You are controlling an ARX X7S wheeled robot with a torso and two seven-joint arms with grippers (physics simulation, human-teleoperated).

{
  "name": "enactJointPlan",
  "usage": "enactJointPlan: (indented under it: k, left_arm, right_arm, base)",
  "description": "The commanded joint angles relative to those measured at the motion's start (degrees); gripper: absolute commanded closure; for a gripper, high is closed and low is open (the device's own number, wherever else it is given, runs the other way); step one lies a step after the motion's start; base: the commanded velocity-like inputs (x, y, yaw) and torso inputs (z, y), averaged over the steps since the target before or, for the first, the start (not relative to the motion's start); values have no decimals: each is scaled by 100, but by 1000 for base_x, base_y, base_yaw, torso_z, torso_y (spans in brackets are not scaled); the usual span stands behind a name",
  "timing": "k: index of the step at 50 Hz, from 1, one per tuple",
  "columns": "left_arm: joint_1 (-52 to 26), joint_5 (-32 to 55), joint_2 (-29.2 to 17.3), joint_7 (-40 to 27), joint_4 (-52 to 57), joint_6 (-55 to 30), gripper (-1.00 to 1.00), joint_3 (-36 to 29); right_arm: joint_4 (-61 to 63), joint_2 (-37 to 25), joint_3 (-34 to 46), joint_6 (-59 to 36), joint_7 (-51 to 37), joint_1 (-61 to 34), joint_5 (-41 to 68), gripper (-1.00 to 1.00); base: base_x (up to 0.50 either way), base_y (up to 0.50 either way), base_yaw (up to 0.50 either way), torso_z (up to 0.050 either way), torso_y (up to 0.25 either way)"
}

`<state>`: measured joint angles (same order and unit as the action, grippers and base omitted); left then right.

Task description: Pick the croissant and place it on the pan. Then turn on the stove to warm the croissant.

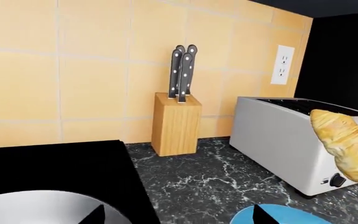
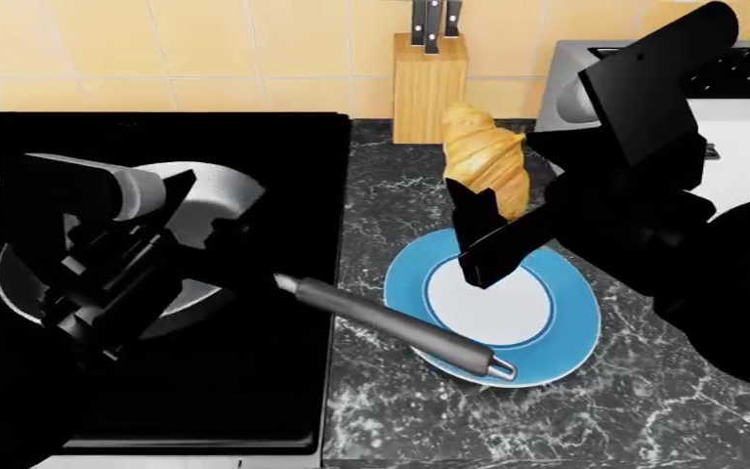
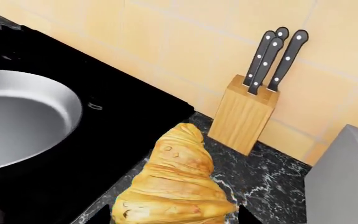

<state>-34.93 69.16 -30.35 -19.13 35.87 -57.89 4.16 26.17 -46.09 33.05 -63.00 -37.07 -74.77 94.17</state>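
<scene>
Croissant [image 2: 484, 161] first: we hold it in the right gripper [image 2: 495, 227], whose fingers are clamped on its lower end, so it stands nearly upright in the air above the far edge of the blue-rimmed plate [image 2: 570, 332], clear of the plate's surface. We judge the pick done and the carry under way. The placing is left, since the pan [image 2: 226, 191] lies off to our left on the stove [image 2: 153, 401] and nothing sits in the parts of it we can see. Turning on the stove is also left; its knobs are not in view, so we cannot read their setting.

The left gripper [image 2: 121, 283] hangs over the pan and hides much of it. We cannot tell from any view whether its fingers are apart or together. The pan's long handle [image 2: 395, 327] reaches off the stove across the marble counter [image 2: 389, 410] and over the near side of the plate.

Counting what shows: one croissant, one pan, one plate, one wooden knife block [image 2: 430, 83] with four black-handled knives [image 3: 272, 58], one toaster [image 1: 278, 135] against the tiled wall, and one wall socket [image 1: 282, 64] above it. The block stands between stove and toaster.
</scene>
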Motion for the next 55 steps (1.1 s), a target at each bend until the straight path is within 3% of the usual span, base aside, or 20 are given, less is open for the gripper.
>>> enactJointPlan:
  k: [1,39,55]
  left_arm:
    - [-17,27,-15,-56,27,13,-100,-9]
    - [64,-85,-26,79,-68,193,-100,-120]
    - [57,-128,-34,89,-105,234,-100,-185]
  right_arm:
    - [44,-7,13,-60,42,-60,-41,100]
    - [-9,0,96,-29,-66,-160,67,100]
    - [-626,244,381,-244,617,-384,-291,100]
  base:
    - [0,500,0,0,0]
    - [0,500,0,0,0]
    - [0,14,0,0,0]
